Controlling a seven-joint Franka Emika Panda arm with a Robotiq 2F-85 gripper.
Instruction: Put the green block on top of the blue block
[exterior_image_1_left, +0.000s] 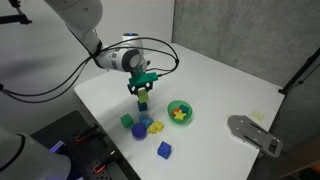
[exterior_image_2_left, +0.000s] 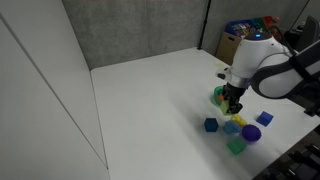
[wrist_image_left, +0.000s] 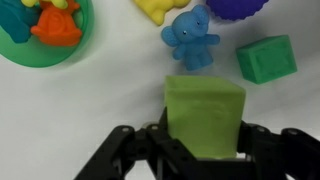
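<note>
My gripper (wrist_image_left: 203, 150) is shut on the green block (wrist_image_left: 205, 112), a lime cube that fills the lower middle of the wrist view. In an exterior view the gripper (exterior_image_1_left: 143, 90) hangs over the table left of the bowl. A small dark block, which looks like the blue block (exterior_image_1_left: 143, 103), sits directly under it. The two blocks do not touch. The blue block is hidden under the green block in the wrist view. The gripper also shows in the other exterior view (exterior_image_2_left: 233, 102).
A green bowl (exterior_image_1_left: 181, 121) holding toys stands right of the gripper and shows in the wrist view (wrist_image_left: 70, 52). A darker green cube (wrist_image_left: 266, 58), a blue elephant toy (wrist_image_left: 190, 40), yellow and purple toys lie close by. A brighter blue cube (exterior_image_1_left: 164, 150) lies nearer the table's front edge.
</note>
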